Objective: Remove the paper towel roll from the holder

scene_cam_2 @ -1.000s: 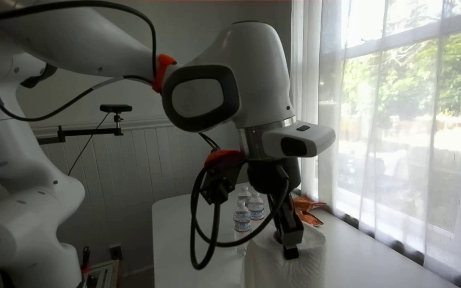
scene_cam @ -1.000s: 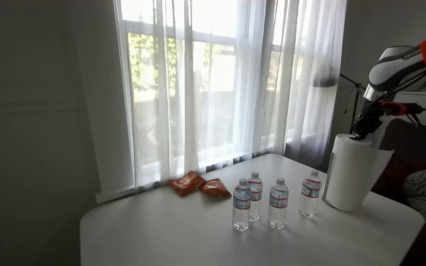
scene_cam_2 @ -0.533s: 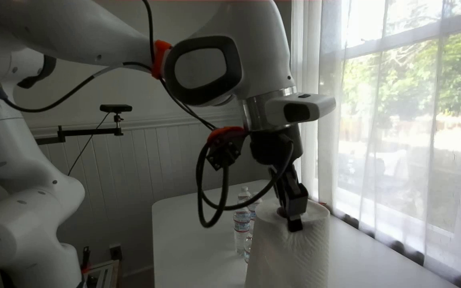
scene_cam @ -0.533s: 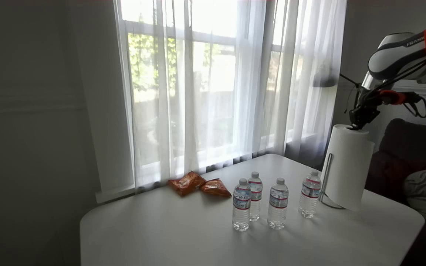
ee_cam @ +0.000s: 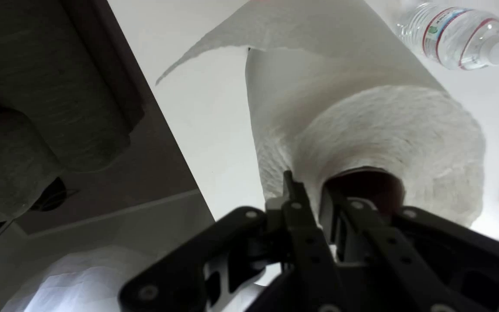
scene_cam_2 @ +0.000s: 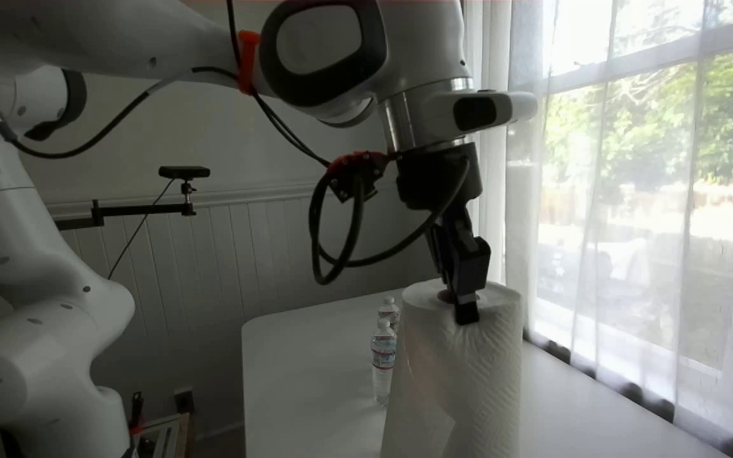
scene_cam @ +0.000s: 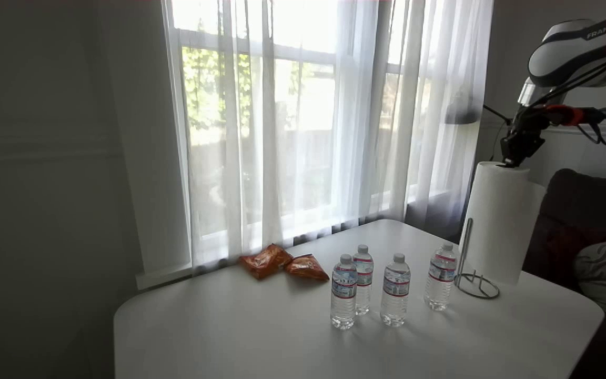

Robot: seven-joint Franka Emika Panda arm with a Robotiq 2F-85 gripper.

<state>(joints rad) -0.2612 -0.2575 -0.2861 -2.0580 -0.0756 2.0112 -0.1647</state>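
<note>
The white paper towel roll (scene_cam: 497, 226) hangs from my gripper (scene_cam: 508, 166), slightly tilted, in an exterior view. Its lower end is above the holder's base. The holder (scene_cam: 467, 247) is a thin metal wire stand on the table; its ring base and side upright show beside and below the roll. Short wires rise from the base toward the roll; whether the rod is still inside is hidden. In the wrist view the gripper (ee_cam: 310, 188) pinches the roll's wall (ee_cam: 401, 125), one finger in the core hole, one outside. The roll (scene_cam_2: 462, 375) hides the holder in an exterior view.
Several water bottles stand on the white table (scene_cam: 219, 326); the nearest bottle (scene_cam: 441, 279) is just beside the holder. Orange snack bags (scene_cam: 269, 261) lie by the window. A loose sheet (scene_cam: 537, 210) hangs off the roll's side. A dark sofa (scene_cam: 587, 210) is beyond the table.
My gripper has risen steadily with the paper towel roll in its grip. The roll's lower end has come up off the holder's base, and the ring now shows. Bottles and bags stay put.
</note>
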